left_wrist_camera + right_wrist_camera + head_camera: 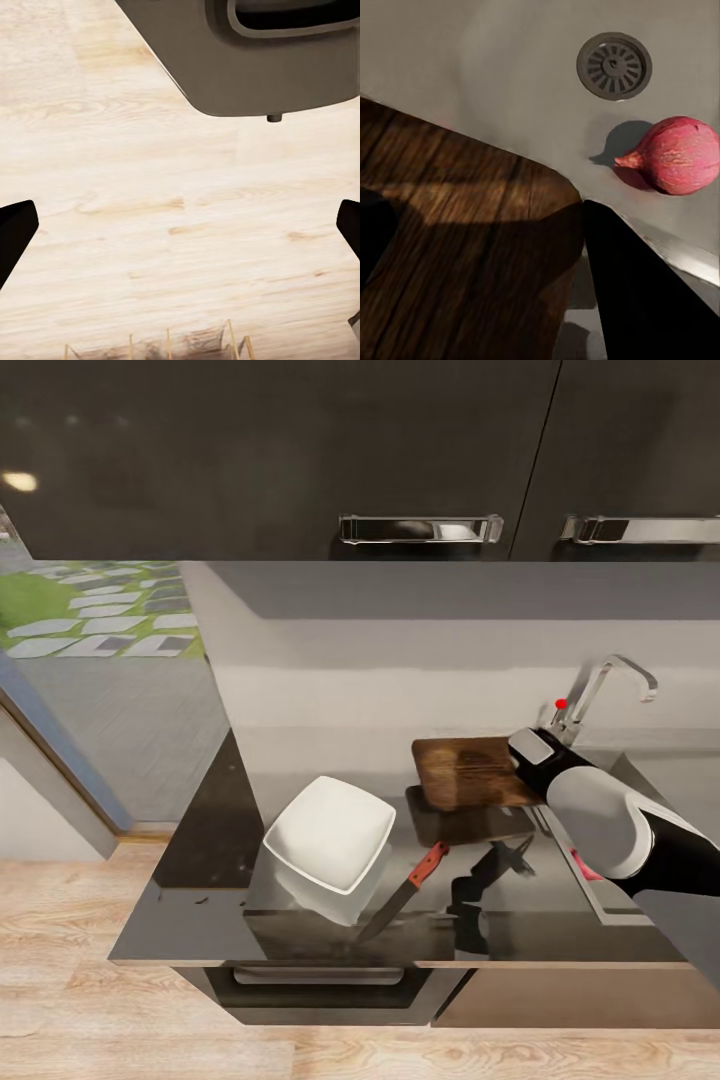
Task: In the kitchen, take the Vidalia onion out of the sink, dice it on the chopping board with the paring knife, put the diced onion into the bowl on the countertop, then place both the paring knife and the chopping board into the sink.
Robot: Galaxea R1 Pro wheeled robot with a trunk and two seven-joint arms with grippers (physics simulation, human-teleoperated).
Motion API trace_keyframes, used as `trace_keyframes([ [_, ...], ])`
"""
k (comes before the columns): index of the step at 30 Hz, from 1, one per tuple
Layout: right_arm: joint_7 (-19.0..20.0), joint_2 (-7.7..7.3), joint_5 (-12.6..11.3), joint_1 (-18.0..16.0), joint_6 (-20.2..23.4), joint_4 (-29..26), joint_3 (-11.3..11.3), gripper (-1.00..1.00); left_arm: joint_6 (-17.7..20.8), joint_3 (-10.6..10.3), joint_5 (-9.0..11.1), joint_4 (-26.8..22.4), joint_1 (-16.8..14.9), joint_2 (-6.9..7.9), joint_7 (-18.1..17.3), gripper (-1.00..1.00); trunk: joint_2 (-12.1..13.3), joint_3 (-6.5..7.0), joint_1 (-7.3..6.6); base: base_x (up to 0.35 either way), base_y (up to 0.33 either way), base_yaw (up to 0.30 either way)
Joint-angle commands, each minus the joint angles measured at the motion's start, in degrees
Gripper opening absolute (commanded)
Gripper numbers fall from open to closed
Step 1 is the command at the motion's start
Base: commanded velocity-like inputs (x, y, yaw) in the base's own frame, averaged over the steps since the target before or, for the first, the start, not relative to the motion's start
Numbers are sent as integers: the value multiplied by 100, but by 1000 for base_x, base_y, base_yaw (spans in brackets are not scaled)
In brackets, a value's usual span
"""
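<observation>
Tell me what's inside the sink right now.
In the sink lies a reddish onion, apart from the round drain. The chopping board and a dark finger of the right claw cover the rest.

You see bowl (330, 832) on countertop (215, 840), paring knife (405, 893) right of it, chopping board (470, 772) behind knife, onion (676, 155) in sink (510, 82).

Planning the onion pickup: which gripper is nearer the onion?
Right. The right gripper holds the chopping board up at the sink's edge, beside the onion; the left gripper faces floor.
</observation>
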Motion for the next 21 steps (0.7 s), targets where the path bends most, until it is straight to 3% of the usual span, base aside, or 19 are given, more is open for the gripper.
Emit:
trace_keyframes([
  [1,-23,0,-93,-1,-27,23,49,-100,33,-15,59,-18,4,0,-3,100,-10,-9,3,0,0,0],
  [9,-43,2,-181,2,-691,347,50,-100,33,-15,59,-17,4,-6,-4,100,-10,-9,3,0,0,0],
  [21,-67,13,-184,2,-753,415,50,-100,33,-15,59,-23,4,-6,-4,100,-10,-9,3,0,120,0],
])
